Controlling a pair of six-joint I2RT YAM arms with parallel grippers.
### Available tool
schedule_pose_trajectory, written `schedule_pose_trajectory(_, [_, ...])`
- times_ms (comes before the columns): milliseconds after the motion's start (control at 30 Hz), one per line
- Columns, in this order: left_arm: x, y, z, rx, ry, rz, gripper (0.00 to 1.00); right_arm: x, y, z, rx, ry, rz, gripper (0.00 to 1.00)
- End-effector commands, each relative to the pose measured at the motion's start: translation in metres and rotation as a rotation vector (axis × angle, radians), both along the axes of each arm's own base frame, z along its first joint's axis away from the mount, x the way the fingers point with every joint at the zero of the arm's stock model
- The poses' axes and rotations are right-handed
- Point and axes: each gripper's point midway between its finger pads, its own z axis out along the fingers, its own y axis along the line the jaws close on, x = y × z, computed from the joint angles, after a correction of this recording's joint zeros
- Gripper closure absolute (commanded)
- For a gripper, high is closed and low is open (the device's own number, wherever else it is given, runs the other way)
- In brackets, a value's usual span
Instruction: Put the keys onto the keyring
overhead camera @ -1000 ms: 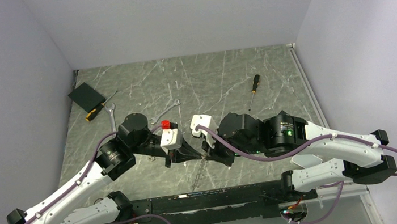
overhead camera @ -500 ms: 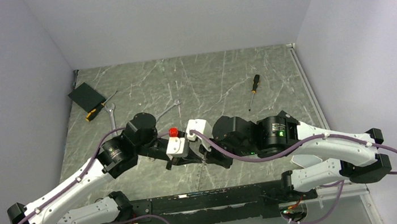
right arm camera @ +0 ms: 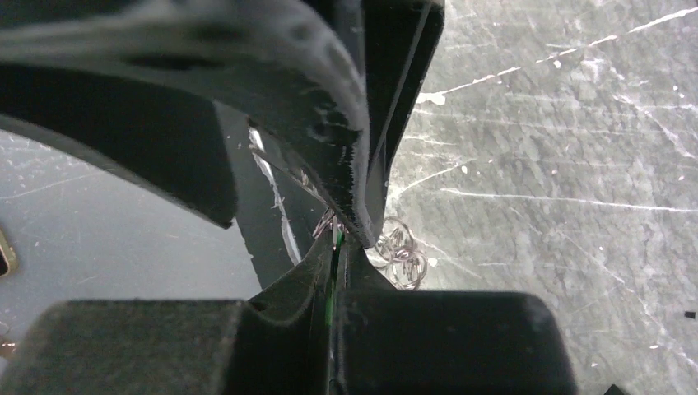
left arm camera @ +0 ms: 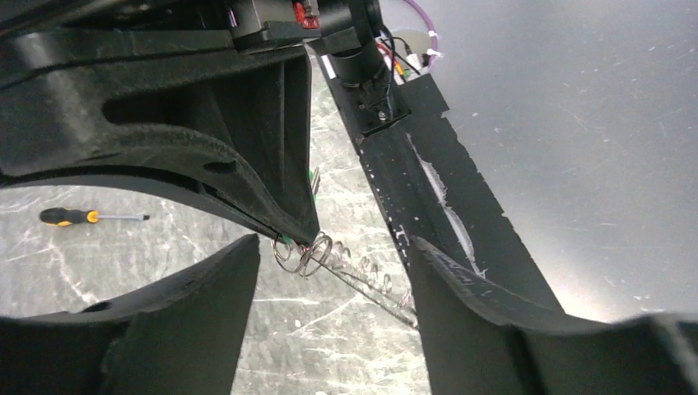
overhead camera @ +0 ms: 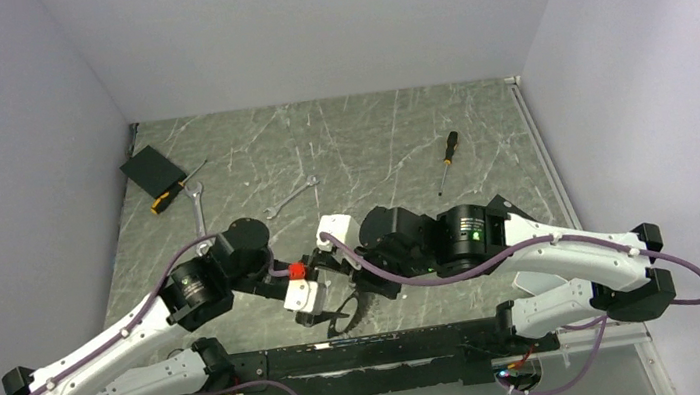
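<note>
**Top external view.** The left gripper (overhead camera: 340, 315) and the right gripper (overhead camera: 357, 296) meet tip to tip at the near edge of the grey marbled table (overhead camera: 369, 135), just left of centre. The task's small parts are hidden among the fingers there. At the far left lie a black pad (overhead camera: 152, 168), an orange-handled screwdriver (overhead camera: 169, 194) and a wrench (overhead camera: 198, 207). A second wrench (overhead camera: 292, 197) lies nearer the middle, and a second screwdriver (overhead camera: 447, 155) lies to the right.

**Left wrist view.** The left gripper (left arm camera: 333, 247) has its jaws wide apart and touches nothing. The right gripper (left arm camera: 301, 234) reaches in between them from the upper left, jaws pressed together. At its tip hangs the keyring (left arm camera: 317, 253), a cluster of thin wire loops with a strand trailing to the lower right over the table. Small green glints show beside the tip.

**Right wrist view.** The right gripper (right arm camera: 340, 247) is clamped on a thin green sliver in the seam between its fingers, the green key (right arm camera: 333, 276). The keyring (right arm camera: 400, 252) loops sit just right of the tip, over the table. The silvery key cannot be told apart from the loops.
</note>
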Motion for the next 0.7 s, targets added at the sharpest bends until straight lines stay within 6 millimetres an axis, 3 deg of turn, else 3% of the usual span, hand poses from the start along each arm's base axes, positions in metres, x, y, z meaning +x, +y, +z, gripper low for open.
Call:
schedule_pose_trajectory(0, [0.003,0.002,0.015,-0.092,-0.087,0.019,0.26,0.007,0.011,0.019,0.079,-0.028,-0.026,1.00])
schedule_pose_trajectory(100, [0.004,0.005,0.016,-0.096,-0.079,0.048,0.14,0.009,0.011,0.016,0.067,-0.029,-0.030,1.00])
schedule_pose_trajectory(133, [0.004,0.006,0.017,-0.100,-0.073,0.057,0.05,0.009,0.012,0.014,0.062,-0.029,-0.032,1.00])
schedule_pose_trajectory(200, [0.005,0.008,0.022,-0.118,-0.048,0.088,0.01,0.009,0.013,0.012,0.057,-0.028,-0.034,1.00])
schedule_pose_trajectory(367, [0.018,0.012,0.031,-0.189,0.174,0.296,0.01,0.014,0.016,0.013,0.064,-0.041,-0.055,1.00])
schedule_pose_trajectory(567, [0.047,0.027,0.023,-0.244,0.535,0.636,0.01,0.029,0.013,0.017,0.073,-0.096,-0.132,1.00])
schedule_pose_trajectory(667, [0.059,0.035,0.019,-0.283,0.655,0.758,0.08,0.043,0.008,0.020,0.078,-0.138,-0.220,1.00])
